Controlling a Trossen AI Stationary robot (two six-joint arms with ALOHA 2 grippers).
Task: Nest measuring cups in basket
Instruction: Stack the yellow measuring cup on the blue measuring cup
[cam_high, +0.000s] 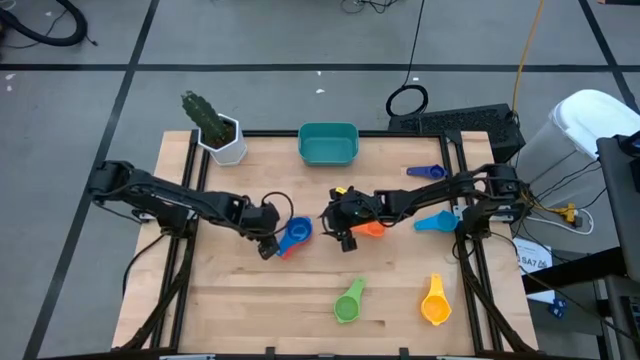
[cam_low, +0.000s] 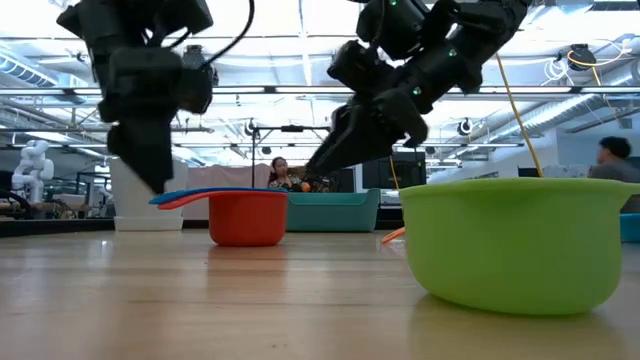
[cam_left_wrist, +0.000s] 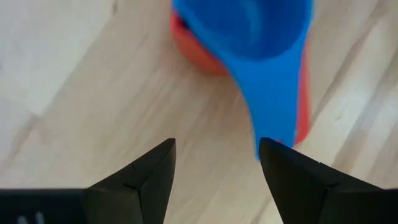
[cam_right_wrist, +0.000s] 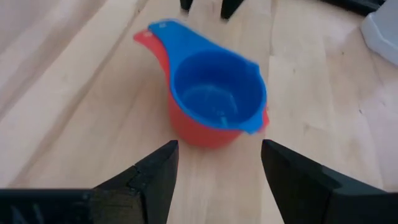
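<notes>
A blue measuring cup (cam_high: 297, 231) sits nested in a red measuring cup (cam_right_wrist: 205, 132) on the table's middle, their handles pointing toward the left arm. My left gripper (cam_left_wrist: 216, 155) is open just off the blue handle's free end (cam_left_wrist: 273, 134), with nothing between its fingers. My right gripper (cam_right_wrist: 217, 158) is open on the other side of the pair, a short way from the bowls. An orange cup (cam_high: 373, 229) lies under the right arm. The teal basket (cam_high: 328, 143) stands at the far edge, with nothing visible in it.
A light blue cup (cam_high: 432, 221) and a dark blue cup (cam_high: 425, 172) lie at the right. Near the front edge lie a green cup (cam_high: 348, 302) and a yellow cup (cam_high: 434, 300). A white pot with a plant (cam_high: 222, 137) stands at the far left.
</notes>
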